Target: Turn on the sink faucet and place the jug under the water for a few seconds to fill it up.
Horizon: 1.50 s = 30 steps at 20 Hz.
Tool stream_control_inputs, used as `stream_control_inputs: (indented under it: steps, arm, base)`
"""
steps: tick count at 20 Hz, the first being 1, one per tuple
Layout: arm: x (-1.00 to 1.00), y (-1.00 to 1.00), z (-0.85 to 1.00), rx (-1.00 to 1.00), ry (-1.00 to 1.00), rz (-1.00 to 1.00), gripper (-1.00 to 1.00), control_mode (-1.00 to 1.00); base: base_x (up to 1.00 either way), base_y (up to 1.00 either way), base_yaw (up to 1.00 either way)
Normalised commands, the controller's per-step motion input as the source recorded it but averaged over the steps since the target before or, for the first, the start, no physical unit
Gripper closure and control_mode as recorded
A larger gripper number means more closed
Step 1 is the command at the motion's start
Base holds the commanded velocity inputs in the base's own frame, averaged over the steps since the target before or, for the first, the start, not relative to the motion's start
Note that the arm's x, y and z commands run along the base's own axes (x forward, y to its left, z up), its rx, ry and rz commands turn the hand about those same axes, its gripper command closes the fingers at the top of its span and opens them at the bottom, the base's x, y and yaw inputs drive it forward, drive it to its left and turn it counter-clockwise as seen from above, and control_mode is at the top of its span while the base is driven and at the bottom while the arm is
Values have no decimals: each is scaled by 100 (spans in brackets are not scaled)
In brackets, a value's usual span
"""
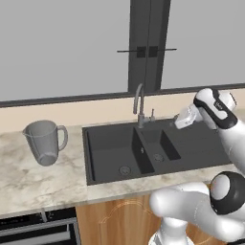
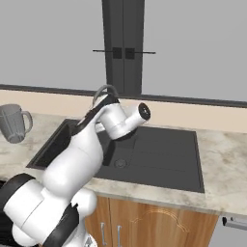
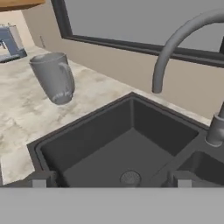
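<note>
A pale marbled counter (image 1: 43,177) ran under a beige backsplash and a wide window with a dark central mullion (image 1: 147,45); wooden cabinet doors (image 2: 159,226) stood below it. Set into the counter was the black sink (image 1: 107,158), its larger basin on the left. The sink faucet (image 1: 139,103) rose at the basin's 12 o'clock edge, spout curving over the large basin, with no stream showing. The jug (image 1: 45,142) stood upright on the counter at 9 o'clock from the sink, well apart from it, handle turned toward the basin. The gripper (image 3: 111,183) hung above the sink's right part, beside the faucet, jaws spread fully wide and holding nothing. A dark appliance front (image 1: 38,232) sat below the counter's left end. No writing was legible.
</note>
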Motion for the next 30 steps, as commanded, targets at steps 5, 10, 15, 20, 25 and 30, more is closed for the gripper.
stream_control_inputs:
  steps: [5, 10, 15, 20, 25, 30]
  arm:
    - [44, -3, -9, 13, -14, 4, -100, -100]
    - [66, 0, -7, 13, -7, -5, -100, -100]
    - [54, 0, -7, 11, -5, -8, -100, -100]
    - [44, -5, -9, 7, -1, -2, -100, -100]
    - [17, -14, -14, 1, -3, 0, -100, -100]
    - [25, -10, -21, 0, -2, 0, -100, -100]
  base:
    - [0, 0, 0]
    - [0, 0, 0]
    - [0, 0, 0]
    - [0, 0, 0]
    - [0, 0, 0]
    - [0, 0, 0]
